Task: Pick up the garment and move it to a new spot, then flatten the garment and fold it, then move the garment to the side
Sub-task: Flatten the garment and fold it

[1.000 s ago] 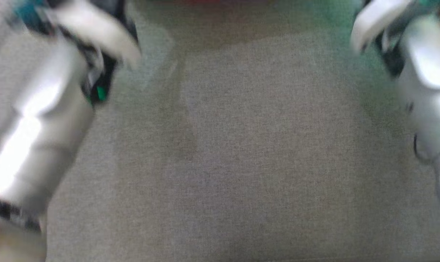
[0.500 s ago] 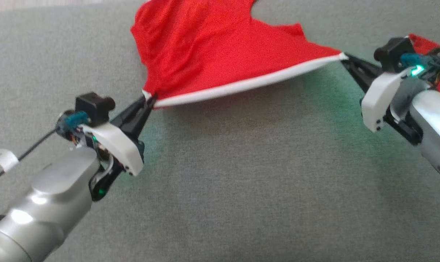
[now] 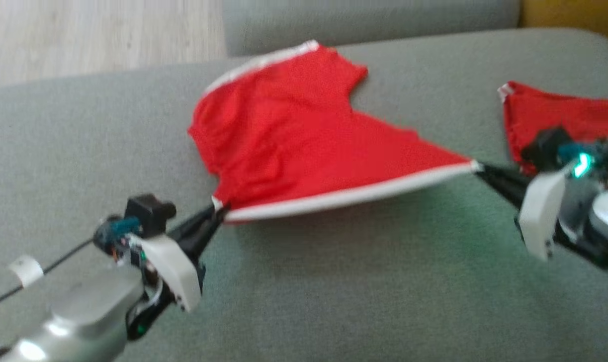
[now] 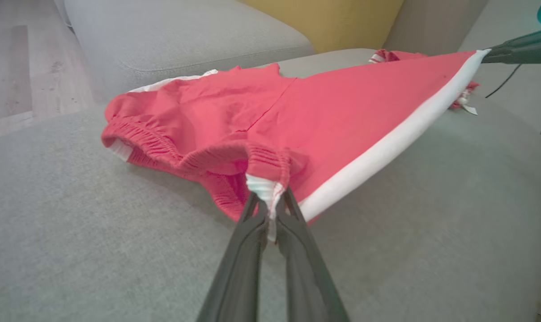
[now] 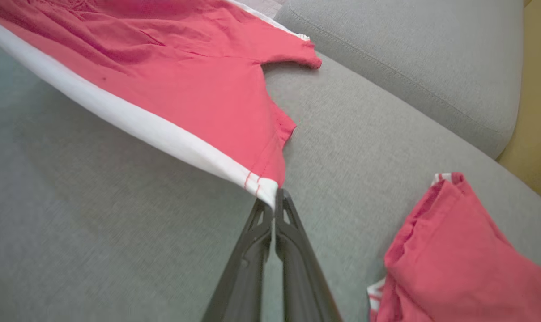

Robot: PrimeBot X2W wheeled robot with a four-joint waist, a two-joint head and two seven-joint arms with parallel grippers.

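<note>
Left tool pinches waistband corner of red shorts, right tool pinches hem corner; white stripe runs taut tool to tool, rest trailing onto sofa beyond.

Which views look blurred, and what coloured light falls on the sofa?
Head view: slightly motion-blurred, most at the right end effector; its green lamp tints the grey fabric sofa cushion. Left wrist view: sharp on the red fabric shorts with a white stripe. Right wrist view: sharp, soft shadow under the raised stripe.
</note>
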